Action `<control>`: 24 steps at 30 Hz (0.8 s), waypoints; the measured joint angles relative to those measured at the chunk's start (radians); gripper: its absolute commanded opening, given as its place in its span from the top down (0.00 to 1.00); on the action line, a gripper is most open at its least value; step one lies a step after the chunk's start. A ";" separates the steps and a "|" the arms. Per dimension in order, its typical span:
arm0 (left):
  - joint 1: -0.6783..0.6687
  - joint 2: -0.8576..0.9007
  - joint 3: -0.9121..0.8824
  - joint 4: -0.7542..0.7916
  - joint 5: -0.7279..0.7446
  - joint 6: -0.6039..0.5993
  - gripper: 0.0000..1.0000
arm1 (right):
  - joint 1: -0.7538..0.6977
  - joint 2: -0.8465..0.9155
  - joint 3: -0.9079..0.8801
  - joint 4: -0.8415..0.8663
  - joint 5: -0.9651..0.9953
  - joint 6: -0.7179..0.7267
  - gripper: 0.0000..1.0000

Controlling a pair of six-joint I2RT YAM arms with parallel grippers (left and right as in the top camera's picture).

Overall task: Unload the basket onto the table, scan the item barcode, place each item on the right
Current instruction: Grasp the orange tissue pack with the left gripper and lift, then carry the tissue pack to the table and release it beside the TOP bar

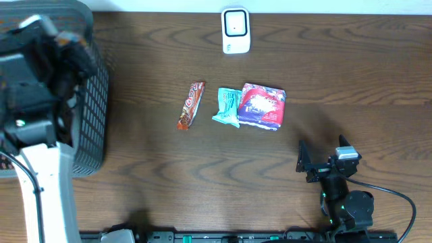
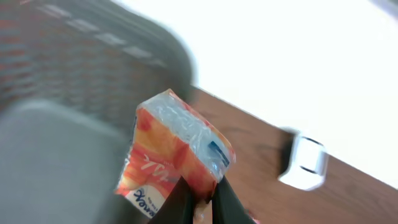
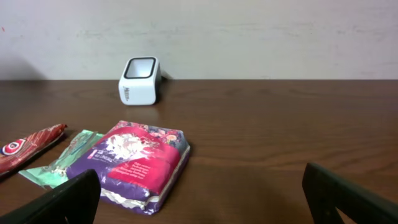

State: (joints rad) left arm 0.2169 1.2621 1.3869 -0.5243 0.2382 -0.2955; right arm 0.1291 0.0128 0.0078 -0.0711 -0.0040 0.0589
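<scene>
left gripper [image 2: 198, 208] clenched on blurry orange packet [image 2: 177, 155], label unreadable, by left basket [image 1: 94, 101]. right gripper [image 3: 205, 196] released, fingers [image 3: 68, 199] cut off.

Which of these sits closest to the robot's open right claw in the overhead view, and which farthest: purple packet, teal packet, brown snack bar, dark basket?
From the right gripper:
1. Purple packet, right end of the row.
2. Teal packet, just beside it, mid-row.
3. Brown snack bar, left end of the row.
4. Dark basket, far left table edge.
</scene>
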 measured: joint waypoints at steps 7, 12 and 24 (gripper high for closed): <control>-0.162 -0.073 0.000 0.006 -0.040 0.000 0.92 | 0.000 0.000 0.000 0.000 0.000 0.000 0.01; -0.293 -0.054 0.000 0.003 -0.060 0.001 0.93 | 0.000 0.000 0.000 0.000 0.000 0.000 0.01; -0.510 0.309 -0.002 -0.067 -0.061 -0.009 0.93 | 0.000 0.000 0.000 0.000 0.000 0.000 0.01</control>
State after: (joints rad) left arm -0.2935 1.5707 1.3849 -0.5915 0.1776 -0.3042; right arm 0.1291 0.0128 0.0078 -0.0715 -0.0040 0.0589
